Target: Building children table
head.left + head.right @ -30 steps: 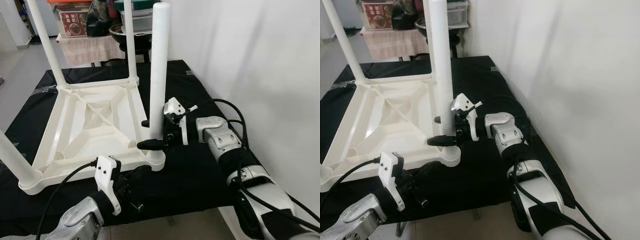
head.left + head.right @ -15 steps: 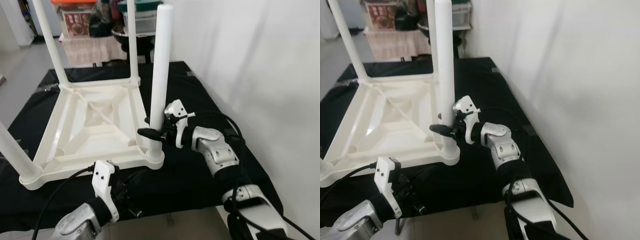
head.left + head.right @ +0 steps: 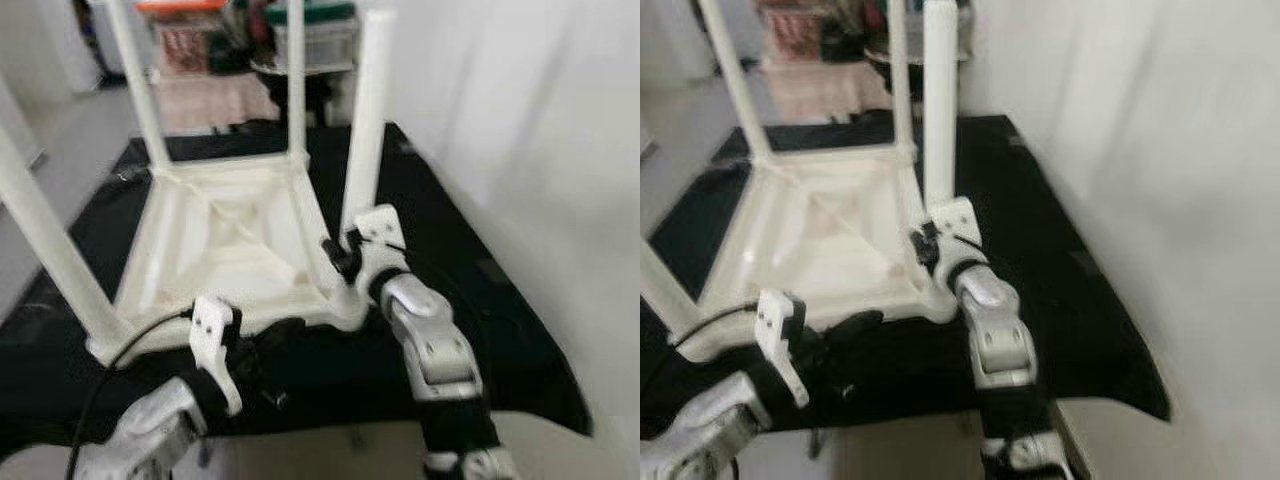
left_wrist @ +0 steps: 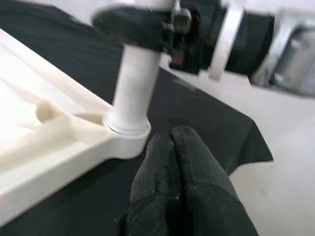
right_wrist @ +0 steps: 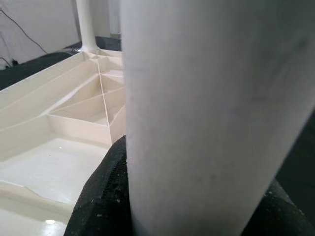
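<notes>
A white plastic children's table [image 3: 230, 250] lies upside down on a black cloth [image 3: 450, 290], with its legs pointing up. My right gripper [image 3: 340, 255] is shut on the near right leg [image 3: 365, 120] just above its socket. In the right wrist view that leg [image 5: 211, 98] stands between the black fingers [image 5: 103, 191]. My left gripper [image 3: 270, 350] rests low on the cloth in front of the table's near edge. Its fingers [image 4: 177, 187] are pressed together with nothing held, close to the leg's socket [image 4: 129, 129].
A white wall [image 3: 540, 120] runs along the right side. Boxes and a cloth-covered shelf [image 3: 210, 90] stand behind the table. The black cloth's front edge [image 3: 400, 420] is near my body, with pale floor [image 3: 40, 140] to the left.
The camera has shifted and blurred. My right gripper's fingers, spread around the leg before, have closed onto it, and the right arm has folded in closer. The left gripper stays low in front.
</notes>
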Robot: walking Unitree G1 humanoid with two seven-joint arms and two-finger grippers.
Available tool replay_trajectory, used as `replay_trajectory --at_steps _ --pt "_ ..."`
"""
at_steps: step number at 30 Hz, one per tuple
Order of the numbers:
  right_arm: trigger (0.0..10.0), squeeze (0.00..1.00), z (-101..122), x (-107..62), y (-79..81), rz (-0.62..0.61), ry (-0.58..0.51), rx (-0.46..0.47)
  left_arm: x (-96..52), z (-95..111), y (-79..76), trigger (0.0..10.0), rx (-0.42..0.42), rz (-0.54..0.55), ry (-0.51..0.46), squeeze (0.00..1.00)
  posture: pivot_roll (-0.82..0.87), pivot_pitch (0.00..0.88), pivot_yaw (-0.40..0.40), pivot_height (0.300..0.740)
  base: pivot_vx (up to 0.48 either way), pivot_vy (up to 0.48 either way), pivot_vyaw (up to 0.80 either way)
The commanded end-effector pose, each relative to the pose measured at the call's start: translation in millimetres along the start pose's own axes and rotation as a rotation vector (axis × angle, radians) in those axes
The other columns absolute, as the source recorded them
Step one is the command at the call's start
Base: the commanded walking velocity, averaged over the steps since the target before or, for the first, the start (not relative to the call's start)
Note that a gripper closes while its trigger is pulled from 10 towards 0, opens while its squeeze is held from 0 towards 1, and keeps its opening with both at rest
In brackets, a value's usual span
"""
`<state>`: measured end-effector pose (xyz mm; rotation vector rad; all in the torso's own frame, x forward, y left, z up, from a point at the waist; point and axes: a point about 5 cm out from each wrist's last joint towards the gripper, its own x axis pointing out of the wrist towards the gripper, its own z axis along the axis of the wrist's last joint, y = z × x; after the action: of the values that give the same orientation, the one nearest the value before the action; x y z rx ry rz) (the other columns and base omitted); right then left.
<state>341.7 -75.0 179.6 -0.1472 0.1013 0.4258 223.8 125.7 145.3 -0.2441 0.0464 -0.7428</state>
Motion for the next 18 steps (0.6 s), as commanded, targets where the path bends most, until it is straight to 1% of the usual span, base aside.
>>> replay_trajectory --at_steps 1,4,5,7,8,9,10,11,12,13,14,15,16,17,18 --pt "10.0 0.84 -17.3 4.3 4.6 0.059 0.097 0.030 -3.8 -3.5 4.4 10.0 0.010 0.023 0.015 0.00 0.05 0.014 -0.030 0.740 0.000 0.000 0.00" --pt "10.0 0.84 -11.6 4.5 7.4 0.092 0.083 0.047 -4.7 -3.7 5.5 10.0 0.009 0.031 0.012 0.00 0.05 0.014 -0.030 0.740 0.000 0.000 0.00" --pt "10.0 1.00 -1.4 4.1 10.8 0.205 0.044 0.060 -4.4 -3.9 6.7 10.0 0.008 0.035 0.010 0.00 0.06 0.001 -0.038 0.740 0.000 0.000 0.00" --pt "10.0 1.00 -1.4 4.1 10.8 0.205 0.044 0.060 -4.4 -3.9 6.7 10.0 0.008 0.035 0.010 0.00 0.06 0.001 -0.038 0.740 0.000 0.000 0.00" --pt "10.0 0.79 10.4 3.9 10.5 0.369 -0.012 0.032 -3.1 -3.9 7.3 10.0 0.009 0.037 0.008 0.00 0.06 0.000 -0.043 0.740 0.000 0.000 0.00" --pt "10.0 0.79 10.4 3.9 10.5 0.369 -0.012 0.032 -3.1 -3.9 7.3 10.0 0.009 0.037 0.008 0.00 0.06 0.000 -0.043 0.740 0.000 0.000 0.00" --pt "10.0 0.00 24.5 5.5 1.7 0.654 -0.081 -0.070 1.1 -4.4 6.9 10.0 0.011 0.031 0.005 0.00 0.07 0.000 -0.047 0.740 0.000 0.000 0.00" --pt "10.0 0.00 24.5 5.5 1.7 0.654 -0.081 -0.070 1.1 -4.4 6.9 10.0 0.011 0.031 0.005 0.00 0.07 0.000 -0.047 0.740 0.000 0.000 0.00" --pt "10.0 0.00 26.6 5.7 -2.3 0.706 -0.091 -0.107 2.1 -4.5 6.4 10.0 0.011 0.029 0.005 0.00 0.07 0.000 -0.049 0.740 0.000 0.000 0.00" --pt "10.0 0.00 26.6 5.7 -2.3 0.706 -0.091 -0.107 2.1 -4.5 6.4 10.0 0.011 0.029 0.005 0.00 0.07 0.000 -0.049 0.740 0.000 0.000 0.00" --pt "10.0 0.00 27.3 7.7 -3.8 0.770 -0.086 -0.136 2.4 -4.9 5.5 10.0 0.010 0.026 0.005 0.00 0.08 0.000 -0.055 0.740 0.000 0.000 0.00" --pt "10.0 0.00 27.5 9.2 -4.3 0.807 -0.079 -0.151 2.4 -5.2 4.9 10.0 0.010 0.025 0.004 0.00 0.08 0.000 -0.055 0.740 0.000 0.000 0.00" --pt "10.0 0.00 28.7 12.0 -4.5 0.839 -0.069 -0.156 1.8 -5.5 4.3 10.0 0.009 0.025 0.004 0.00 0.08 0.000 -0.058 0.740 0.000 0.000 0.00" --pt "10.0 0.00 28.7 12.0 -4.5 0.839 -0.069 -0.156 1.8 -5.5 4.3 10.0 0.009 0.025 0.004 0.00 0.08 0.000 -0.058 0.740 0.000 0.000 0.00" --pt "10.0 0.00 30.6 15.8 -4.5 0.866 -0.059 -0.151 1.0 -5.9 2.9 10.0 0.003 0.026 0.001 0.00 0.09 0.000 -0.066 0.740 0.000 0.000 0.00"
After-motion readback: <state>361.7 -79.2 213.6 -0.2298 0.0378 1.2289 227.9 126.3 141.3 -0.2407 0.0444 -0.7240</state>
